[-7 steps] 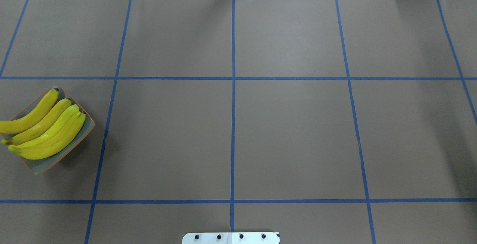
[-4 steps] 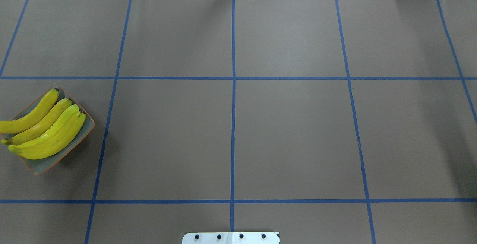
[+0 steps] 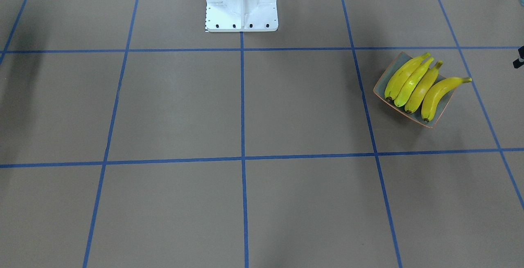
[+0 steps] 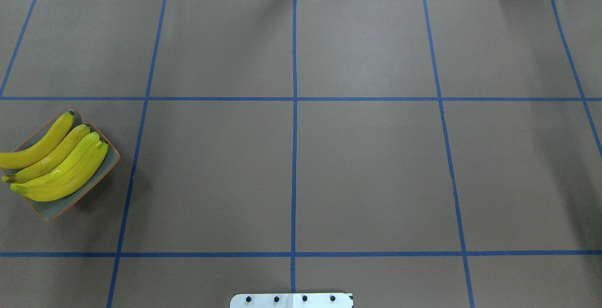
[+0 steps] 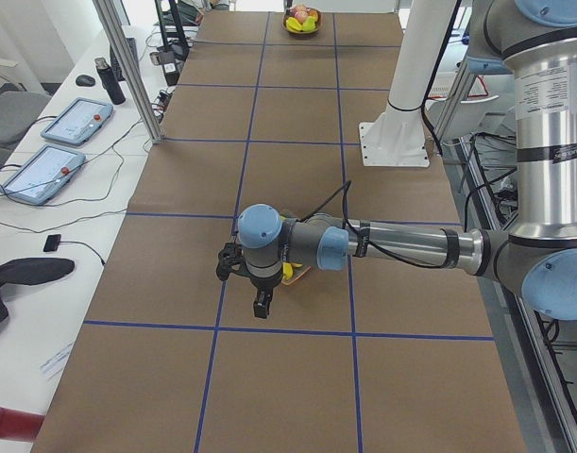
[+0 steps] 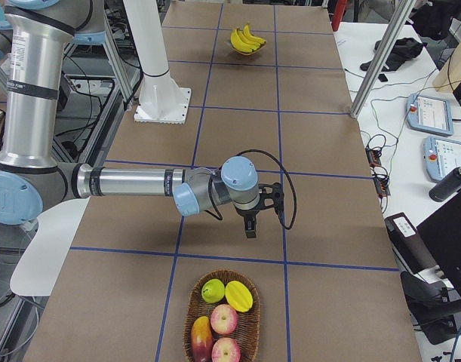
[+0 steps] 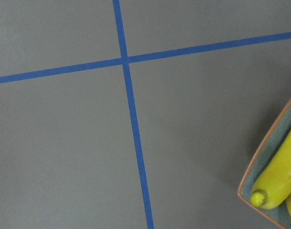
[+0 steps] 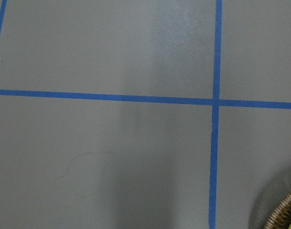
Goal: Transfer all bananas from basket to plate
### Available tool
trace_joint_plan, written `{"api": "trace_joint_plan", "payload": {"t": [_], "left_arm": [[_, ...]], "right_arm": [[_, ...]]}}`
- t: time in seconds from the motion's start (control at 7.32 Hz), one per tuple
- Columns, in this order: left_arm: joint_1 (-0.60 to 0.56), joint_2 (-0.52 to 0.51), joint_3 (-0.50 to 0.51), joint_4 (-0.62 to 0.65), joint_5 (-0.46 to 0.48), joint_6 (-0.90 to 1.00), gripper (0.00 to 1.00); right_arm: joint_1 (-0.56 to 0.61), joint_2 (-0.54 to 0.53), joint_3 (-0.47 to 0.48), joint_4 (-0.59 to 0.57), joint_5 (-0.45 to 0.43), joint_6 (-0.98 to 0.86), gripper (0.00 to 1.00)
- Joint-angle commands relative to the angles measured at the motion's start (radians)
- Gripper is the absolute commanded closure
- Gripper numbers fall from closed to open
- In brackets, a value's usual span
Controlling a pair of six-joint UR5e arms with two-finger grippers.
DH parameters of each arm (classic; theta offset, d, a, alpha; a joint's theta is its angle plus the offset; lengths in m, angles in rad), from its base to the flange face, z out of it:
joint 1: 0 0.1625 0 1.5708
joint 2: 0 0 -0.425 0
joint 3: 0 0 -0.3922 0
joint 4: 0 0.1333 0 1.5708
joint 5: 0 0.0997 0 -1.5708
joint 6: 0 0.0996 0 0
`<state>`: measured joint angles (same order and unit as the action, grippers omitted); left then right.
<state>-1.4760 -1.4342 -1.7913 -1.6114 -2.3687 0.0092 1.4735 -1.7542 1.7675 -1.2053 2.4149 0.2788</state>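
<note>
1. Four bananas (image 4: 56, 164) lie side by side across the plate (image 4: 52, 212), which sits toward the left end of the table (image 4: 367, 171). The outermost banana's stem pokes out past the plate's rim.
2. The left gripper (image 5: 260, 306) hangs fingers-down above the table just beside the plate. Only the side view catches this claw, and it is open.
3. The left wrist camera looks down on a corner of the plate and one banana tip, near a crossing of blue tape lines (image 7: 131, 119).
4. The right gripper (image 6: 250, 228) hangs fingers-down above the table, near the basket (image 6: 252, 332) but apart from it. Its claw is likewise open.
5. The wicker basket stands at the table's right end holding other fruit (image 6: 224, 320): a green pear, a yellow piece and red apples.
6. The white robot base (image 3: 241, 2) stands at the table's robot-side edge, midway along.
</note>
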Motion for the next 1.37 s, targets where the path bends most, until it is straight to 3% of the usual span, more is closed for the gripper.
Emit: {"api": "trace_joint_plan", "payload": {"t": [0.0, 0.14, 1.23], "left_arm": [[0.0, -0.009, -0.031, 0.001, -0.001, -0.003, 0.01], [-0.001, 0.007, -0.081, 0.007, -0.001, -0.005, 0.01], [-0.004, 0.011, -0.043, 0.007, 0.005, -0.005, 0.01]], "right_arm": [[0.002, 0.008, -0.005, 0.0, 0.0, -0.001, 0.0], [0.002, 0.004, 0.004, 0.004, -0.002, -0.001, 0.0], [0.002, 0.008, 0.007, 0.001, -0.037, -0.006, 0.0]]}}
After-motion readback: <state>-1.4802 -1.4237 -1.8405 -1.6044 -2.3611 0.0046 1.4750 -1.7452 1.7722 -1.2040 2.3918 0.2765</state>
